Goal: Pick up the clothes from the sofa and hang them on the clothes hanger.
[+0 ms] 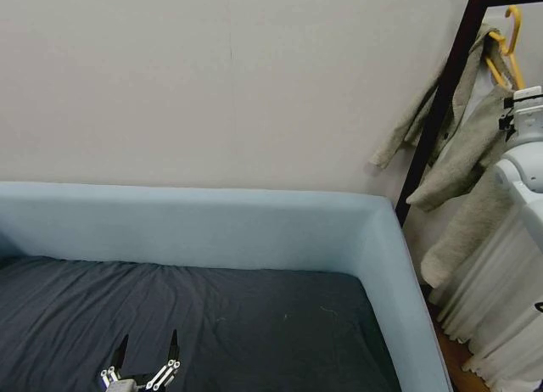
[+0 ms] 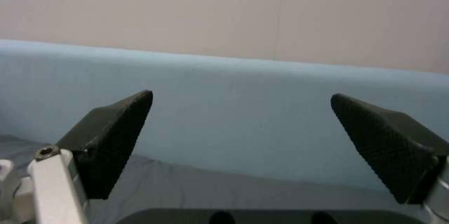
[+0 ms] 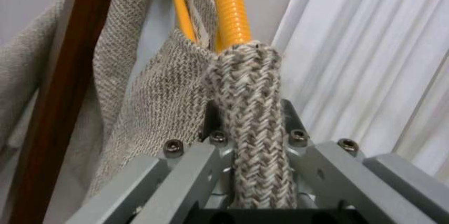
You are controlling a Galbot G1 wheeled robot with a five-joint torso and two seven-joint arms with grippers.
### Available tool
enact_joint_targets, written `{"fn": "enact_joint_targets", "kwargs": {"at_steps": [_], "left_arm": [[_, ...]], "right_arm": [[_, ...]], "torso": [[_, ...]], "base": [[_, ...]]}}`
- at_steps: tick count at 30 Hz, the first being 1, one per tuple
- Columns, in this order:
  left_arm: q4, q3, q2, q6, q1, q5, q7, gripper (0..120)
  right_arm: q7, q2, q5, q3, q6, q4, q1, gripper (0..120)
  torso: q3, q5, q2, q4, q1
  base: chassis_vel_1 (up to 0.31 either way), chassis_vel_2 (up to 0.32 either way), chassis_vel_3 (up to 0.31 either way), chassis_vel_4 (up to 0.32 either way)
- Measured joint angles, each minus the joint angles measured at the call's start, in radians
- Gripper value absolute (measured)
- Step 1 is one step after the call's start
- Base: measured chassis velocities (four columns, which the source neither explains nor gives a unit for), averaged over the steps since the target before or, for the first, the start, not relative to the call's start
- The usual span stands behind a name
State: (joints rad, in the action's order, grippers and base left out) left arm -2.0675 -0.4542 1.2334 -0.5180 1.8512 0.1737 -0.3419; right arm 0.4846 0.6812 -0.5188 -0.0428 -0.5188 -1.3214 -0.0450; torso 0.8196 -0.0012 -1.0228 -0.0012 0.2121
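L claw (image 1: pixel 148 351) spread over sofa seat (image 1: pixel 254 324); R claw (image 3: pixel 245 124) pinching cardigan (image 3: pixel 157 103) beside rack post (image 3: pixel 56 103).

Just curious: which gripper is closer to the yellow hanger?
Right. The right gripper clamps the grey cardigan right at the yellow hanger; the left gripper hangs open over the sofa, far off.

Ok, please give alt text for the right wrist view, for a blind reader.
The right gripper, jaws shut, holds a grey knit garment at a yellow hanger. A dark post stands beside it, a white curtain behind.
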Motion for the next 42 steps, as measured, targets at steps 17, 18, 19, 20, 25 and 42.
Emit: {"fn": "enact_joint_targets", "kwargs": {"at_steps": [17,18,19,20,25,42], "left_arm": [[0.0,0.0,0.0,0.0,0.0,0.0,0.0,100],[0.0,0.0,0.0,0.0,0.0,0.0,0.0,100],[0.0,0.0,0.0,0.0,0.0,0.0,0.0,100],[0.0,0.0,0.0,0.0,0.0,0.0,0.0,100],[0.0,0.0,0.0,0.0,0.0,0.0,0.0,100],[0.0,0.0,0.0,0.0,0.0,0.0,0.0,100]], "right_arm": [[0.151,-0.022,-0.449,-0.162,-0.221,-0.026,-0.247,4],[0.16,-0.022,-0.472,-0.181,-0.221,-0.016,-0.263,4],[0.16,-0.022,-0.472,-0.181,-0.221,-0.016,-0.263,4],[0.166,-0.021,-0.49,-0.193,-0.221,-0.005,-0.275,4],[0.202,-0.018,-0.571,-0.226,-0.221,0.019,-0.307,4],[0.427,0.063,-0.834,-0.328,-0.219,0.099,-0.459,4]], "torso": [[0.0,0.0002,0.0,0.0,0.0],[0.0,0.0001,0.0,0.0,0.0],[0.0,0.0001,0.0,0.0,0.0],[0.0,0.0002,0.0,0.0,0.0],[0.0,0.0005,0.0,0.0,0.0],[0.0,0.0001,0.0,-0.0001,0.0]], "base": [[0.0,0.0,0.0,0.0],[0.0,0.0,0.0,0.0],[0.0,0.0,0.0,0.0],[0.0,0.0,0.0,0.0],[0.0,0.0,0.0,0.0],[0.0,0.0,0.0,0.0]]}}
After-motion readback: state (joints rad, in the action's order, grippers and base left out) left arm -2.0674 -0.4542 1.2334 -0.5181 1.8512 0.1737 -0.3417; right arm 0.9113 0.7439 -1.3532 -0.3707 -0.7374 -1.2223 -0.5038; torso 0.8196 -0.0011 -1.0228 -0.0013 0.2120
